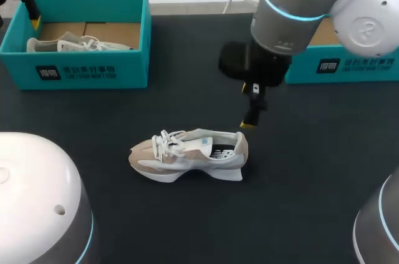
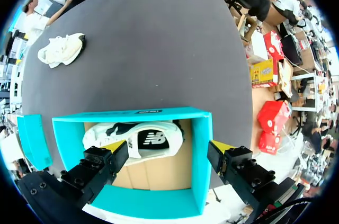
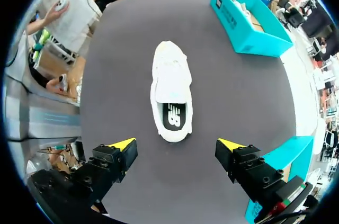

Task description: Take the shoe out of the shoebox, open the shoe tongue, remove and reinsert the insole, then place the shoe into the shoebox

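Observation:
A beige and white shoe [image 1: 187, 155] lies on its sole in the middle of the dark table, toe to the left, with a black printed insole showing at its heel opening. My right gripper [image 1: 249, 120] hangs open just behind the heel. In the right wrist view the shoe [image 3: 171, 91] lies ahead of the open right gripper [image 3: 176, 144], heel nearest, with nothing between the fingers. My left gripper [image 2: 168, 147] is open above the teal shoebox [image 2: 201, 144], which holds a second white shoe [image 2: 135, 139]. In the head view that shoebox [image 1: 93, 70] is at the back left.
A second teal box [image 1: 349, 67] stands at the back right, partly behind my right arm. The left arm's white housing fills the near left corner. Bare table lies around the shoe.

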Motion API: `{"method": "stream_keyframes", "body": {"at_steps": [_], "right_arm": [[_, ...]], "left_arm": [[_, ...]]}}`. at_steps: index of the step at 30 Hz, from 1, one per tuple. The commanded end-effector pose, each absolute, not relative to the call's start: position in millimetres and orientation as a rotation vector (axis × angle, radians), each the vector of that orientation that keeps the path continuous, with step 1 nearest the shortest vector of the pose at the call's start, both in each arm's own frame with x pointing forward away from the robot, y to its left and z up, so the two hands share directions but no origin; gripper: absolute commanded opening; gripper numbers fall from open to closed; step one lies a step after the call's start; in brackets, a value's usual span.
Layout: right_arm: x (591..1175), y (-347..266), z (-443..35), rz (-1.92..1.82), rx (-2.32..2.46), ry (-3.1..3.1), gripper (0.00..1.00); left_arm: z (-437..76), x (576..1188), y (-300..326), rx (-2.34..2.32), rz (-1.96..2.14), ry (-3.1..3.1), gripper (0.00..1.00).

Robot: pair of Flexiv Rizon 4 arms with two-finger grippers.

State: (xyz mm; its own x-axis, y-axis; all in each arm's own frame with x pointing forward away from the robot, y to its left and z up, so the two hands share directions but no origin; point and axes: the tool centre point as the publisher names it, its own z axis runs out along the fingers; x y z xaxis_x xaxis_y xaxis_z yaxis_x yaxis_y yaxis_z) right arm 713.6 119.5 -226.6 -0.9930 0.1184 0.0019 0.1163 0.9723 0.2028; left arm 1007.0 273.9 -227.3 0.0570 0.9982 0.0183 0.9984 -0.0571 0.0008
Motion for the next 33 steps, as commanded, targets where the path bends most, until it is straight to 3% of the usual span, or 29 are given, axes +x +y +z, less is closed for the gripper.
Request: {"method": "stream_keyframes", "body": {"at_steps": [1, 17, 33], "right_arm": [[715, 98, -242, 1.190, 0.022, 3.004, 1.00], [737, 71, -257, 1.536, -0.110, 2.610, 1.00], [735, 70, -258, 1.544, -0.096, 2.603, 1.00]], "left_arm": [[-227, 1007, 274, -2.277, -0.024, -2.148, 1.00], [-227, 1007, 274, -2.277, -0.024, -2.148, 1.00], [-227, 1007, 274, -2.277, -0.024, -2.148, 1.00]]}}
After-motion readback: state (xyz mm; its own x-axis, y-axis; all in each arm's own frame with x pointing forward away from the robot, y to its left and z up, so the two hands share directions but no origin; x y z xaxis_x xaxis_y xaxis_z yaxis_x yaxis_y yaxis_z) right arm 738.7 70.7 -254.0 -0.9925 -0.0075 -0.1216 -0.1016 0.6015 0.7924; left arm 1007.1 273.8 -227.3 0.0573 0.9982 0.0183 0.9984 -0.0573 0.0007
